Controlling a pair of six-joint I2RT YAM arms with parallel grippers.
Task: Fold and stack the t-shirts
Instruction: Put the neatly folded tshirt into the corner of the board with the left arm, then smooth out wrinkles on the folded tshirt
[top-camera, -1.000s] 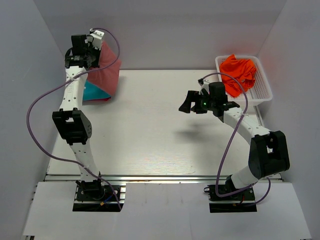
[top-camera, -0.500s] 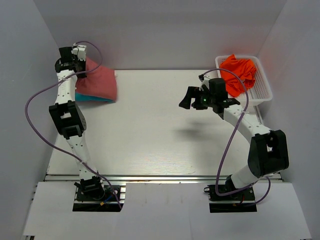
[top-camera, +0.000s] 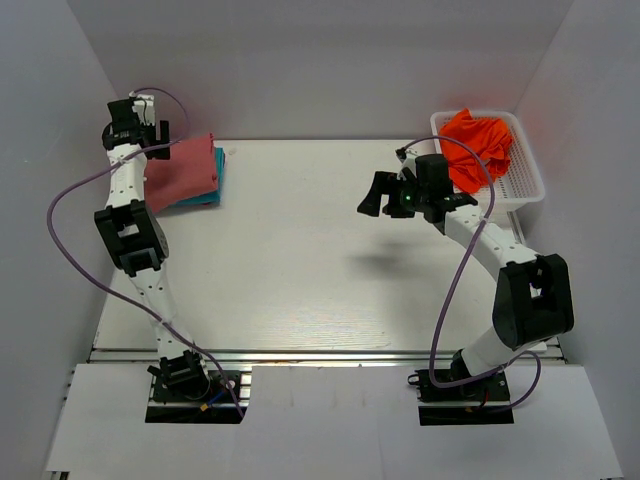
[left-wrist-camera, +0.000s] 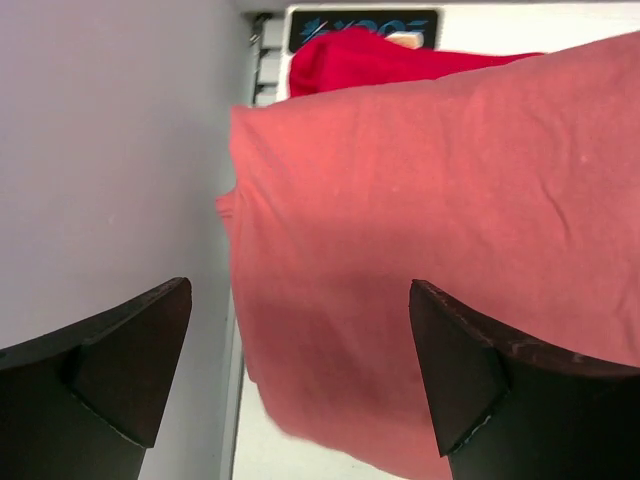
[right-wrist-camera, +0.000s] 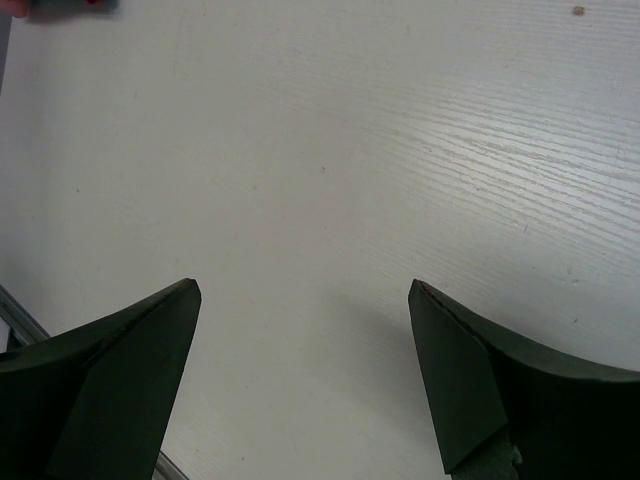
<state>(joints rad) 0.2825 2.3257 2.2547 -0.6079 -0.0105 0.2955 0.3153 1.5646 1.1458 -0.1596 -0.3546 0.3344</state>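
A folded dusty-red t-shirt (top-camera: 180, 173) lies at the table's far left on top of a teal t-shirt (top-camera: 214, 178), of which only the right edge shows. My left gripper (top-camera: 150, 127) hovers above the pile's back left corner, close to the wall. It is open and holds nothing. In the left wrist view the dusty-red cloth (left-wrist-camera: 450, 200) fills the space beyond the left gripper (left-wrist-camera: 300, 300). A bright orange t-shirt (top-camera: 478, 142) sits crumpled in the white basket (top-camera: 530, 172). My right gripper (top-camera: 378, 196) hangs open and empty over bare table, left of the basket. The right wrist view shows mostly tabletop past the right gripper (right-wrist-camera: 300, 295).
The white mesh basket stands at the far right corner of the table (top-camera: 300, 260). Grey walls close in the left, back and right sides. Purple cables loop beside both arms.
My left gripper has opened and let go of the dusty-red t-shirt, which has settled flat onto the teal one. The left arm drew back toward the wall. The right arm barely moved.
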